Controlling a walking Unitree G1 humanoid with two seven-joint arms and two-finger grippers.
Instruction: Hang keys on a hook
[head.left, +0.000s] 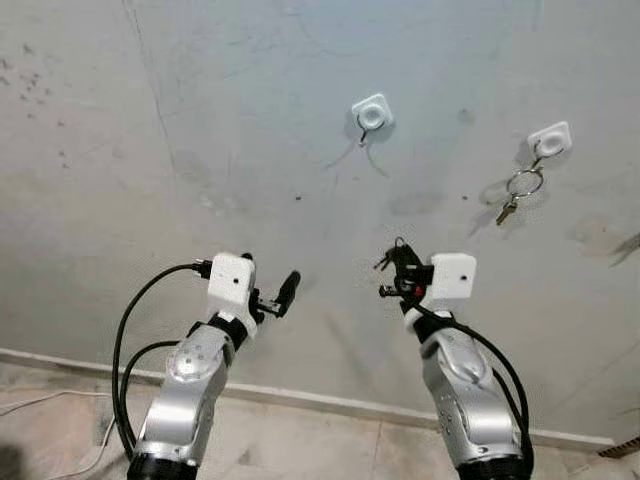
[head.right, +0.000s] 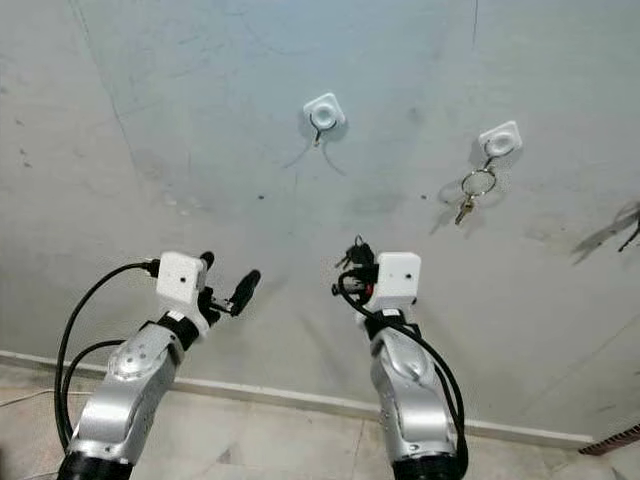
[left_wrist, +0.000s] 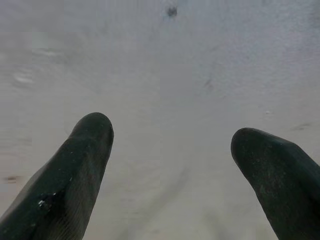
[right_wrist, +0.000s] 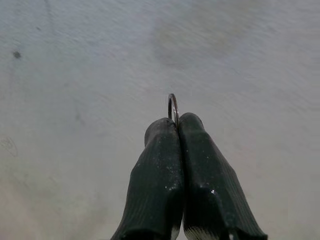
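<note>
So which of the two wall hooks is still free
The left hook, above and between the arms, is bare. The right hook already carries a key ring with a key.

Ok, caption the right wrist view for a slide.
Right gripper shut on a key ring, facing a bare grey wall.

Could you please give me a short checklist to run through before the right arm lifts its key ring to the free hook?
1. Key ring pinched in right end effector: ok.
2. Left hook bare and free: ok.
3. Right hook already taken by another key set: ok, avoid it.
4. Left end effector open, holding nothing: ok.
5. Ring opening lined up with hook: cannot tell.
</note>
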